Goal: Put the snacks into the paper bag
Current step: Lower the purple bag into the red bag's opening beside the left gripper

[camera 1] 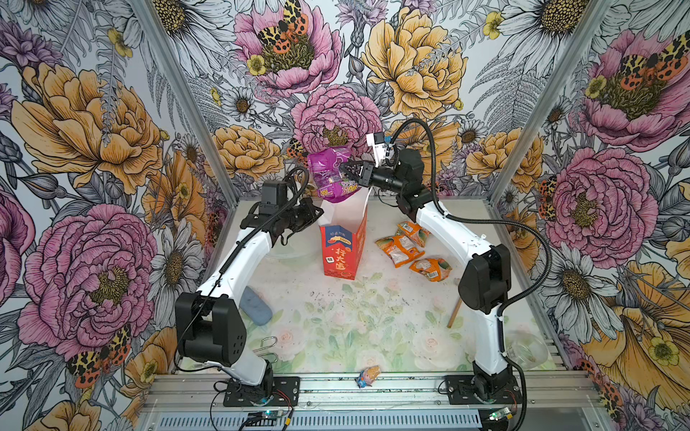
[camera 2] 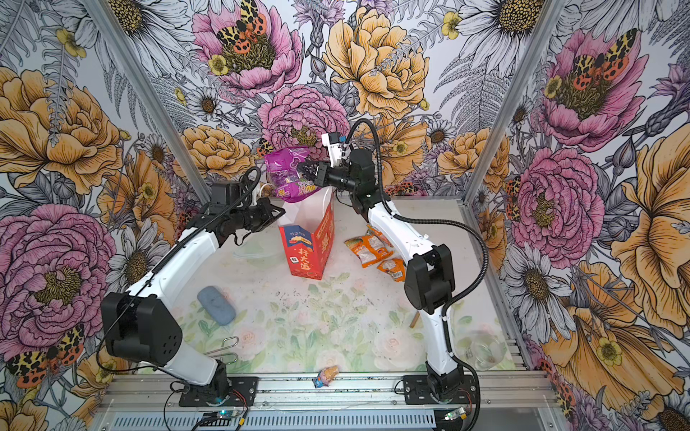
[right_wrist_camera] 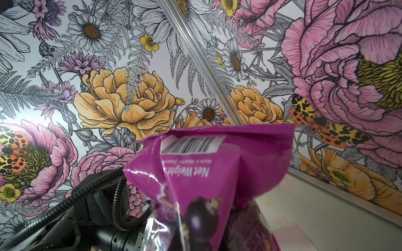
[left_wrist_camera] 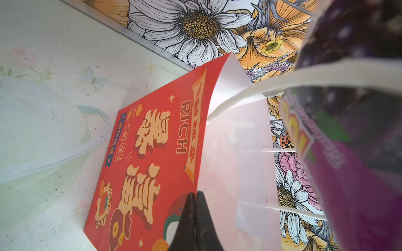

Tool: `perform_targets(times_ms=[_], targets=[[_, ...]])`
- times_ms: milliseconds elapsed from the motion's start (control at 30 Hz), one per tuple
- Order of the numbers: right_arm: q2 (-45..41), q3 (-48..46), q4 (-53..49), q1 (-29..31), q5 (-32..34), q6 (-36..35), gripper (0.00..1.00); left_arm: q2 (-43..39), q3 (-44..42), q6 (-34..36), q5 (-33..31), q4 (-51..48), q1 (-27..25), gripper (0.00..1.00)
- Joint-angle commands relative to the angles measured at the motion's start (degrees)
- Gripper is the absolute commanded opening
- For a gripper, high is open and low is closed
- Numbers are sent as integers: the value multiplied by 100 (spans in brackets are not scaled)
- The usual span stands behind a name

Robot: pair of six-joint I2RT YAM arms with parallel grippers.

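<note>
Purple packet (left_wrist_camera: 359, 173) blurred, cut off at 3 edges (left wrist view).

grey-blue pad (camera 1: 255, 306) | wire clip (camera 1: 266, 345) | wrapped candy (camera 1: 368, 375) | wooden stick (camera 1: 454, 315)

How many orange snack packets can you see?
3 crinkly orange plastic packets, right of the tall red paper bag: one farthest back, one middle, one nearest front. The bag's inside is partly hidden.

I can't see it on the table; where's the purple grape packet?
In both top views, mid-table at the back: the purple grape packet hangs from the right pincer, above the open red paper bag.
</note>
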Motion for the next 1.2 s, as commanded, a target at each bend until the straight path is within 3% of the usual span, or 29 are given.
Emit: perform_targets(times_ms=[0, 833, 1000, 1167], targets=[[-581, -126, 729, -76, 87, -125, 0, -129, -66, -78, -15, 86, -38, 0], [-828, -660, 159, -82, 34, -342, 0, -140, -67, -104, -34, 97, -94, 0], [-760, -592, 48, -82, -141, -420, 0, -118, -71, -108, -22, 110, -90, 0], [-548, -267, -12, -82, -799, -604, 0, -127, -75, -99, -28, 112, -90, 0]])
